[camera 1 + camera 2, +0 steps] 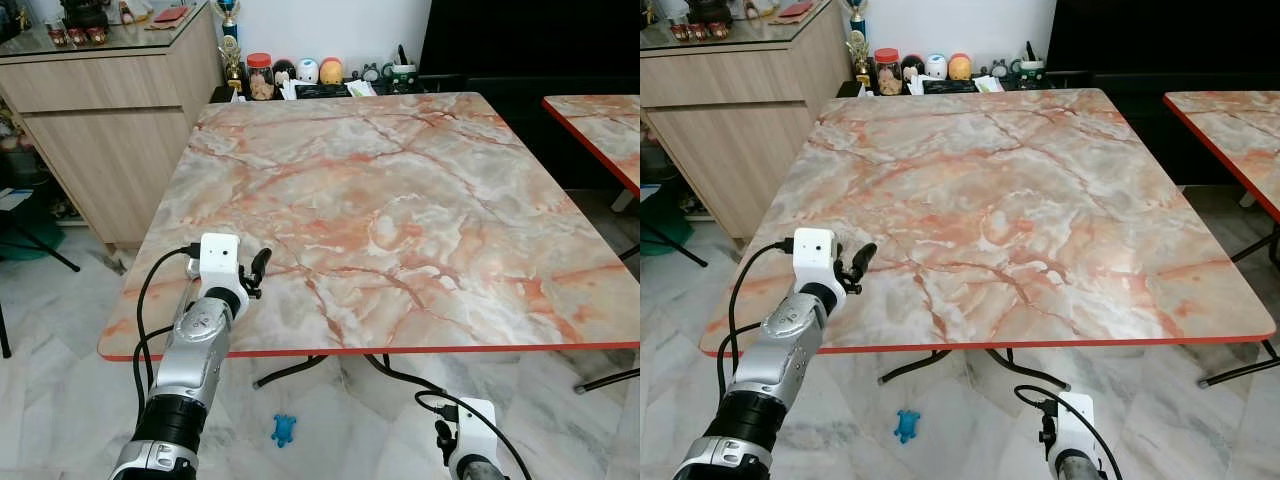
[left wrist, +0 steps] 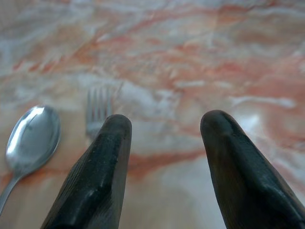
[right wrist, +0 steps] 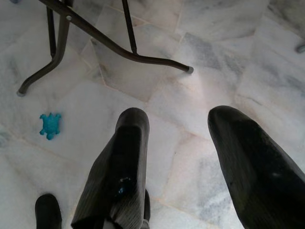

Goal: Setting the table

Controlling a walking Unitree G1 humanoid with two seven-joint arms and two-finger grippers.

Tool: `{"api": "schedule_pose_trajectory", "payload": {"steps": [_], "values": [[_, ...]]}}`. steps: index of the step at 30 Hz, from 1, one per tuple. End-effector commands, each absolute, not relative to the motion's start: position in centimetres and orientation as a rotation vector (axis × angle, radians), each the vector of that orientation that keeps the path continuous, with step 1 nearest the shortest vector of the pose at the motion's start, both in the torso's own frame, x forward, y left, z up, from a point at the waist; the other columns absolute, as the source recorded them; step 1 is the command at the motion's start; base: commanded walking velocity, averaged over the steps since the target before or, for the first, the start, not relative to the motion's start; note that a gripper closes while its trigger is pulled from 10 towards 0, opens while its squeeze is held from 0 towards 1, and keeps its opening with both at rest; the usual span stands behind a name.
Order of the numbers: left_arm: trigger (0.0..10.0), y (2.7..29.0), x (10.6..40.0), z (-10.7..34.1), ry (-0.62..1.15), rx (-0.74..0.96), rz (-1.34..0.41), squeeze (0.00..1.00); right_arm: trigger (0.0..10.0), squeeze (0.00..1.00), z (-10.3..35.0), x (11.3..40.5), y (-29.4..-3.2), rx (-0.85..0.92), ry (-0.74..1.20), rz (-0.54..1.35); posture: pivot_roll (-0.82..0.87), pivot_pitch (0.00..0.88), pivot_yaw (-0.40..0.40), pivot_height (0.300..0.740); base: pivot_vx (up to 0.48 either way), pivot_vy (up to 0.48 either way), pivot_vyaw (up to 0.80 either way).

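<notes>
We hold our left gripper (image 1: pixel 258 270) over the near left part of the marble table (image 1: pixel 400 210), its two black fingers (image 2: pixel 97 181) spread apart with nothing between them. In the left wrist view a spoon (image 2: pixel 29 138) and a fork (image 2: pixel 98 110) lie side by side on the table, just past the fingertips, the fork closer to the gripper than the spoon. Our right gripper (image 3: pixel 188 157) hangs below the table's near edge, fingers also parted and empty, over the pale floor tiles (image 3: pixel 214 62). A small blue toy (image 1: pixel 284 430) lies on the floor under the table, near the table's dark metal legs (image 3: pixel 95 38).
</notes>
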State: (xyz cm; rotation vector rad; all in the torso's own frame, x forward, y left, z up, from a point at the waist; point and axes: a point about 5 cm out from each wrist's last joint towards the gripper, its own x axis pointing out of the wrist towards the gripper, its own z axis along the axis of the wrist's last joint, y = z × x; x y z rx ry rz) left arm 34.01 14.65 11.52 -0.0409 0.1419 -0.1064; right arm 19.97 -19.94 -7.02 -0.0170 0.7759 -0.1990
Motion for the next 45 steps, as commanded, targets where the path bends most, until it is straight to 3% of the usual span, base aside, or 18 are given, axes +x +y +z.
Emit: {"api": "schedule_pose_trajectory", "payload": {"steps": [1,33,45], "values": [[10.0,15.2,34.1,11.5,0.165,-0.038,-0.083,0.0,10.0,0.0,-7.1,19.9,-19.8,-0.023,0.781,-0.19,0.06,0.002,0.022,0.74,0.0,0.0,0.0],[10.0,16.2,34.5,9.9,0.299,-0.043,0.053,0.0,10.0,0.0,-7.0,20.0,-19.8,-0.045,0.778,-0.167,0.05,0.009,0.025,0.74,0.0,0.0,0.0],[10.0,15.6,34.2,8.9,0.348,-0.056,0.019,0.0,10.0,0.0,-7.0,20.0,-19.8,-0.047,0.779,-0.165,0.05,0.004,0.025,0.74,0.0,0.0,0.0]]}}
